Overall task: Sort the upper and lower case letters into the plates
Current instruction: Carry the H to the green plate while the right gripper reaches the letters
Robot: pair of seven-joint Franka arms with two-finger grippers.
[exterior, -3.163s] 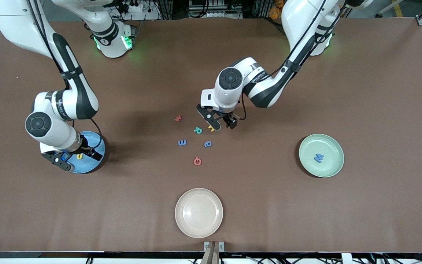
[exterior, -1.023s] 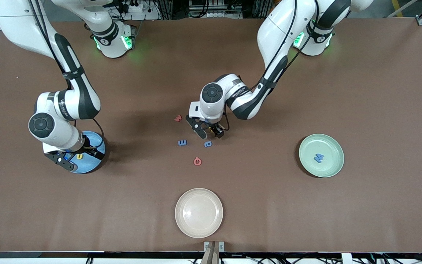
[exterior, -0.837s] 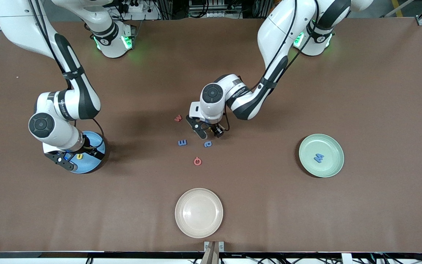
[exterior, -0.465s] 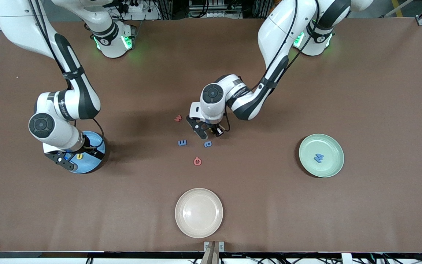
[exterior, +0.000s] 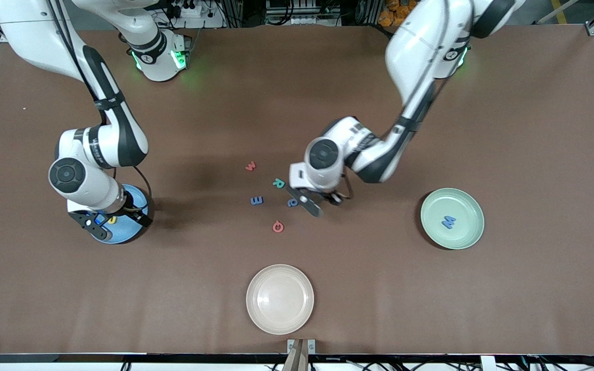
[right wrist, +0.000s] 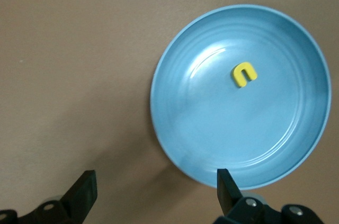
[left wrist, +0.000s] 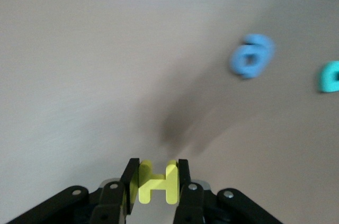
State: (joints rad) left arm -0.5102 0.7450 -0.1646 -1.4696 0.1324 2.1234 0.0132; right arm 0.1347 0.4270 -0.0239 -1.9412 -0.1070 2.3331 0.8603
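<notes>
My left gripper point(left wrist: 153, 181) pinches the yellow H point(left wrist: 157, 182) above the table, blue a point(left wrist: 251, 56) at one o'clock. My right gripper point(right wrist: 154, 189) waits open over the blue plate point(right wrist: 201, 144).

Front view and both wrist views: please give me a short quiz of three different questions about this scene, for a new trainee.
1. True or false: the left gripper holds a yellow letter H.
2. Which letter lies in the blue plate? A) blue M B) yellow u C) red G
3. Fill in: the blue M lies in the ___ plate.

Key: 1 true; 2 B; 3 green. The right gripper, fingers open, hangs over the blue plate's rim.
</notes>
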